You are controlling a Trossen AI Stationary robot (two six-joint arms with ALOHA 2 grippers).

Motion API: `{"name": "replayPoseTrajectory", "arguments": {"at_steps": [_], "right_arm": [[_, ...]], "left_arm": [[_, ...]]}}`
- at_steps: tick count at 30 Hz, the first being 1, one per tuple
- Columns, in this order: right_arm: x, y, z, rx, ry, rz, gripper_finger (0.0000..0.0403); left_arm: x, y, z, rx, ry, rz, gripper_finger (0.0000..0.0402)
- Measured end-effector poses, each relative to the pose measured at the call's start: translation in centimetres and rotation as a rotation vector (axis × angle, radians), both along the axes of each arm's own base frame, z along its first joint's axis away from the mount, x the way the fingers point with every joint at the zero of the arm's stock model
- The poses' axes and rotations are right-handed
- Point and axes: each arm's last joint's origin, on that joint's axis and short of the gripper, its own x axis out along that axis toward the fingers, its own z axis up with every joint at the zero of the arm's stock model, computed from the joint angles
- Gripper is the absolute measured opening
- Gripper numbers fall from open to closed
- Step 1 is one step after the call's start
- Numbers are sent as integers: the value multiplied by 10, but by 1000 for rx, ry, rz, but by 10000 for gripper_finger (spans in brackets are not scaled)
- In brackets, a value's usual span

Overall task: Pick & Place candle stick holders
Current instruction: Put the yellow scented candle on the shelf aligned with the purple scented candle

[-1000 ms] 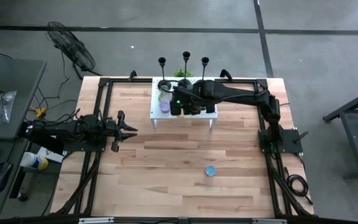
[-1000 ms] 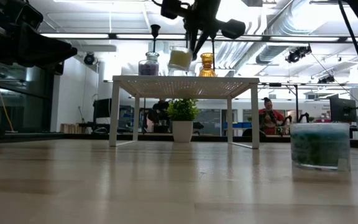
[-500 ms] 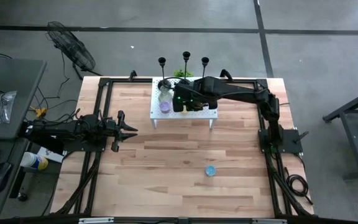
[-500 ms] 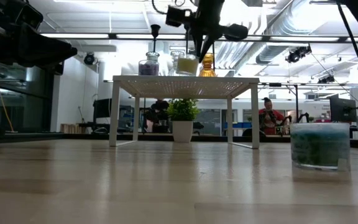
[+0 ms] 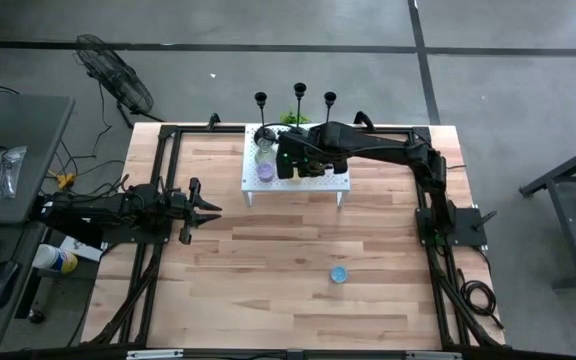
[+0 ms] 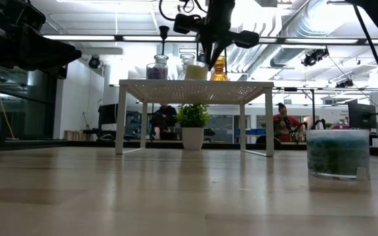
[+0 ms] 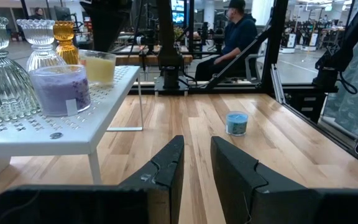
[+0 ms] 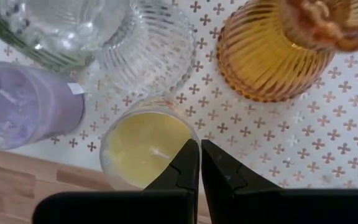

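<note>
We see even, bright overhead light on the pale wooden tabletop [image 5: 268, 270]. In the low view, ceiling glare washes out the background, and the near tabletop blurs softly.

No text, label, brand, number or sign can be read anywhere.

ribbed glossy amber glass holder [image 8: 272, 59]; perforated matt white metal shelf [image 8: 278, 155]; wood table [image 5: 268, 250].

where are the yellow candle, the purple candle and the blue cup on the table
yellow candle [image 8: 143, 148], right wrist view, wax top
purple candle [image 7: 60, 89], left wrist view, glass side
blue cup [image 6: 338, 153], low view, front wall
</note>
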Motion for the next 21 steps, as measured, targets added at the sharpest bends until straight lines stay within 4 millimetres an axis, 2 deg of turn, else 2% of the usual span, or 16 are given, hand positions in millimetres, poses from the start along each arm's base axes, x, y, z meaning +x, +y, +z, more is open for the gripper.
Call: {"name": "replayPoseTrajectory", "arguments": {"at_steps": [21], "right_arm": [[-3, -5, -1, 15, 23, 15, 4]], "left_arm": [[0, 0, 0, 0, 0, 0, 77]]}}
